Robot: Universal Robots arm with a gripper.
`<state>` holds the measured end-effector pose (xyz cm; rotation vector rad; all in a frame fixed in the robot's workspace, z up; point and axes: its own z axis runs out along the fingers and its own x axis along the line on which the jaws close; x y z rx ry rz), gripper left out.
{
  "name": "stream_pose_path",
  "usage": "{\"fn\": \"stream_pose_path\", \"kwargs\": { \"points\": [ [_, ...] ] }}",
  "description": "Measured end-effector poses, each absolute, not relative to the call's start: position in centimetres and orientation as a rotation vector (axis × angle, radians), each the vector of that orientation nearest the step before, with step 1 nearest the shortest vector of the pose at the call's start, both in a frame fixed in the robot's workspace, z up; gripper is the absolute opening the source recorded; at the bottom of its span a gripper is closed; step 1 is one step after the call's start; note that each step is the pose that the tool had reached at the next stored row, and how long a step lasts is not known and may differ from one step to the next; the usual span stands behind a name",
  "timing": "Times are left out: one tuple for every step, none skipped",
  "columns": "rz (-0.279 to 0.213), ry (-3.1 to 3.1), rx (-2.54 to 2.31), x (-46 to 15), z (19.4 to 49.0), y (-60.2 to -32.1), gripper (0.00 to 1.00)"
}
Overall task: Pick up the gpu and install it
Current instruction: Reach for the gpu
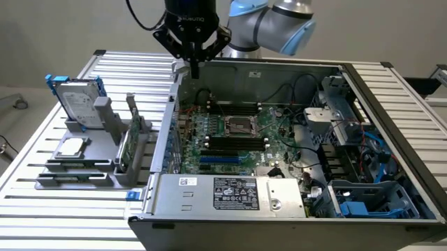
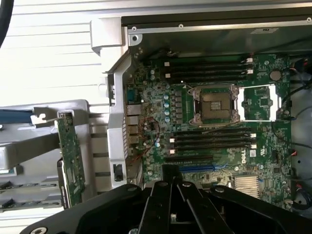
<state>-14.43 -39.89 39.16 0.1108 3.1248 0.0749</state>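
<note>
The gpu [image 1: 132, 140] stands on edge in a grey holder [image 1: 77, 168] on the slatted table, just off the open computer case's side at the exterior view's left. Its green circuit board [image 2: 69, 163] faces the wrist camera, with a silver bracket at one end. My gripper [image 1: 194, 69] hangs above the case's back corner on that same side, over the edge of the motherboard [image 1: 231, 137]. Its black fingers [image 2: 163, 187] are shut together with nothing between them. The gpu is well apart from the gripper.
A silver hard drive in a blue frame [image 1: 75, 100] stands at the holder's far end, and a small square CPU chip lies flat on it. Inside the case [image 1: 380, 112] are the CPU socket [image 2: 214, 105], long black memory slots [image 2: 209, 139], cables and a power supply [image 1: 231, 193].
</note>
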Motion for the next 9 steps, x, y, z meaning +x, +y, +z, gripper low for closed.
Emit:
{"fn": "stream_pose_path", "kwargs": {
  "points": [
    [0.075,3.125,0.111,-14.9,39.1,-39.9,0.11],
    [0.075,3.126,0.111,-15.3,39.1,-39.9,0.11],
    [0.075,3.126,0.111,-15.8,39.0,-39.9,0.11],
    [0.075,3.126,0.111,-16.2,39.0,-39.9,0.11],
    [0.075,3.127,0.111,-16.7,39.0,-39.9,0.11],
    [0.075,3.127,0.111,-17.1,38.9,-39.9,0.11],
    [0.074,3.127,0.111,-17.6,38.9,-39.9,0.11],
    [0.074,3.127,0.111,-18.0,38.8,-39.9,0.11],
    [0.074,3.127,0.111,-18.5,38.8,-39.9,0.11]
  ]
}}
